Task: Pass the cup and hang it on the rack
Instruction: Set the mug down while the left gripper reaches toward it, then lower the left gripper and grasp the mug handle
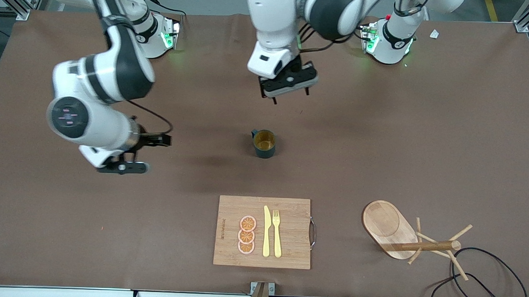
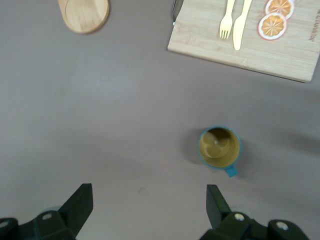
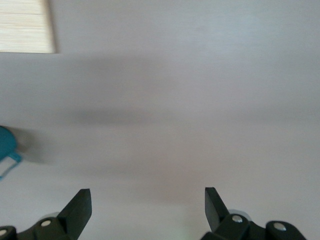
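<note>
Wooden cutting board (image 1: 288, 219) bearing three orange slices (image 1: 247, 235), yellow knife (image 1: 266, 231), fork (image 1: 277, 233).

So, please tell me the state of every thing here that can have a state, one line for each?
cup: upright on the table, held by nothing, not on the rack.
rack: standing on the table, pegs bare.
left gripper: open, empty, over the table above the cup.
right gripper: open, empty, over the table toward the right arm's end.
cutting board: flat, carrying knife, fork and three orange slices.
</note>
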Controlling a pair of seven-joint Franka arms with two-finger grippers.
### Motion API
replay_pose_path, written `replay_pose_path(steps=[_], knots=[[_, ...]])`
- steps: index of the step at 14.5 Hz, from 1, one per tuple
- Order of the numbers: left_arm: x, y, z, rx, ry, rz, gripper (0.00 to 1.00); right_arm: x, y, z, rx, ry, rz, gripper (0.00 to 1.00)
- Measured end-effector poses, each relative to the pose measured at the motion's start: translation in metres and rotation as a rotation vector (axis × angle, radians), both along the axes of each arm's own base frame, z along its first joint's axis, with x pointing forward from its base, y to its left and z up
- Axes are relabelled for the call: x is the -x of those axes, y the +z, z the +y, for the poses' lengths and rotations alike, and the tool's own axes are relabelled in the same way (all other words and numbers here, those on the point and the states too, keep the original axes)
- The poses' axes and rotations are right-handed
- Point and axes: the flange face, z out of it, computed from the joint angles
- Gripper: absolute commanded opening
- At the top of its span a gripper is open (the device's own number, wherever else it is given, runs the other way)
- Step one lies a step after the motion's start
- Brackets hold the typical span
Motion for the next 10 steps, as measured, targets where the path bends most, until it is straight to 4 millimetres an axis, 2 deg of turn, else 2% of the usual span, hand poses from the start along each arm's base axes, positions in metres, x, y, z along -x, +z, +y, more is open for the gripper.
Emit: replay_pose_path(steps=[3,5,7,10], knots=[[0.024,-0.045,-0.040,0.014,0.082,-0.064,0.99,-0.003,0.023,-0.075,0.005,0.016,-0.003,1.00],[0.034,-0.071,-0.061,0.042,0.117,-0.119,0.98,-0.001,0.036,-0.116,0.021,-0.004,-0.011,1.00],[0.044,-0.100,-0.083,0.076,0.148,-0.179,0.97,0.003,0.045,-0.146,0.017,-0.006,-0.004,1.00],[0.052,-0.147,-0.109,0.068,0.177,-0.263,0.96,0.009,0.055,-0.178,0.009,-0.022,0.001,1.00]])
